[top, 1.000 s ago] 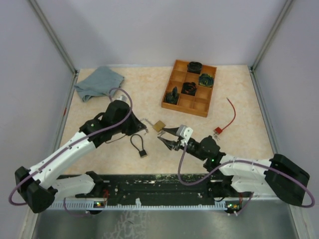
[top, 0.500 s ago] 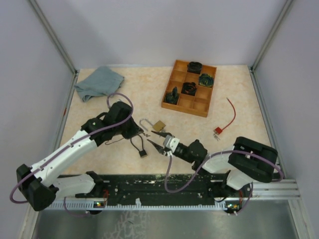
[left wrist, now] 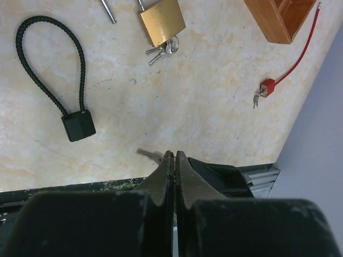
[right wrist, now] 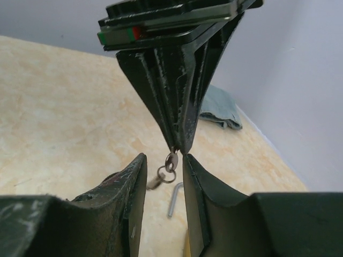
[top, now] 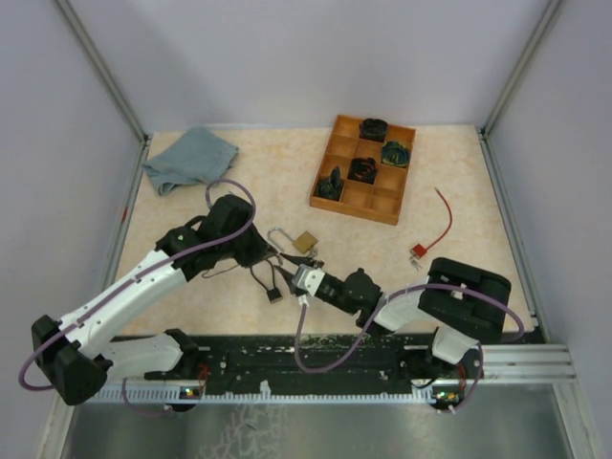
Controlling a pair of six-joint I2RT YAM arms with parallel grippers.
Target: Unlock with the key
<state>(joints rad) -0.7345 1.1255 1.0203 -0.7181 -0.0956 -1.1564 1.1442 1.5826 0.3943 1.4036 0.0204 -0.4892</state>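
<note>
left claw (left wrist: 174,156): clamped shut, tips pinching the key (left wrist: 148,155) by its ring, held up off the bench (top: 459,172).
key: hung loose under those tips, between the right claw's two fingers.
black cable lock (top: 271,287): lay flat just beside the left claw, loop closed, no key showing in it. Probably the one to open, but that was my guess.
brass padlock (top: 306,241): a little further back, its own keys at its base. Its shackle looked swung out, but I couldn't be sure.
right claw (right wrist: 164,158): jaws part open, one finger on either side of the ring, and neither pad was clearly touching.
step: looked like a handover of the key, left to right.
doing it well: right should close on the key's flat head, not the ring, so the blade sticks out stiff. Left should let go only once that grip is firm. A swinging key would never line up with a keyhole.
red cable lock (top: 418,252): well apart at right with its own keys, best left alone.
</note>
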